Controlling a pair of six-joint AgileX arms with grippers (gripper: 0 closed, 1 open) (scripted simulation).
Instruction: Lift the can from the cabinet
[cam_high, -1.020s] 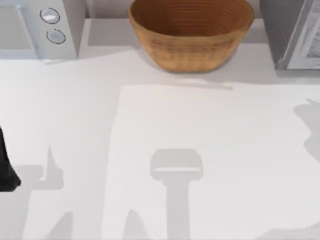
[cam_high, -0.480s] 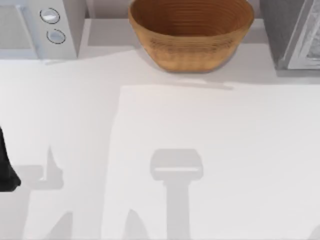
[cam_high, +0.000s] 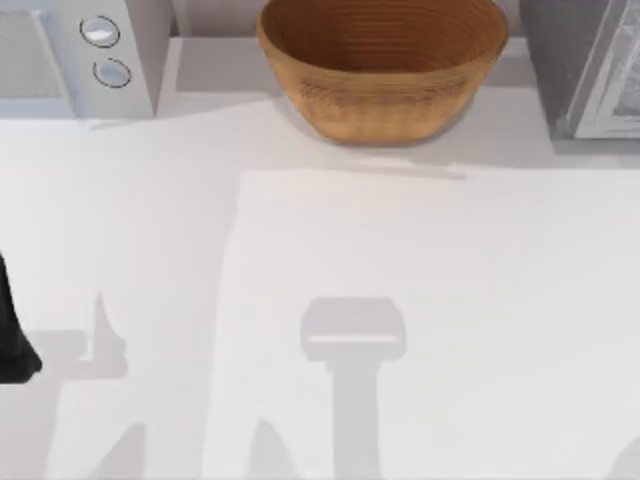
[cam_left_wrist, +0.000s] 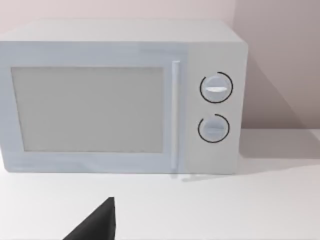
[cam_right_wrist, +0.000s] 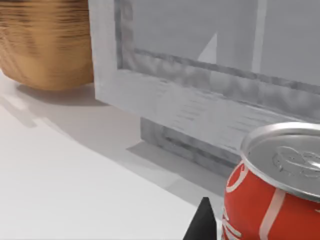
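Shadow that lay against the table's right edge a second earlier had gone, leaving a faint patch at the lower right corner of the table (cam_high: 400, 260); nothing else in the top view had shifted.

The can (cam_right_wrist: 272, 190) was red with white curved markings, and its silver lid carried a raised rim and stamped tab. It stood upright just in front of the grey cabinet (cam_right_wrist: 200, 75), close to its lower frame, at the table's far right. Whether it rested on the surface or hung above it could not be told.

A dark tip of the right gripper (cam_right_wrist: 202, 222) sat just beside the can's wall. How wide it stood, and whether it had hold of the can, could not be told.

From above, the wicker basket (cam_high: 382, 60) sat at the middle of the back edge, between the microwave (cam_high: 70, 55) at the back left and the cabinet at the back right. The right wrist view put the basket just beside the cabinet's side.

The left gripper (cam_left_wrist: 95, 225) was parked at the table's left edge, facing the microwave door and two dials; its opening could not be told.

The white surface ahead of the cabinet lay broad and open.
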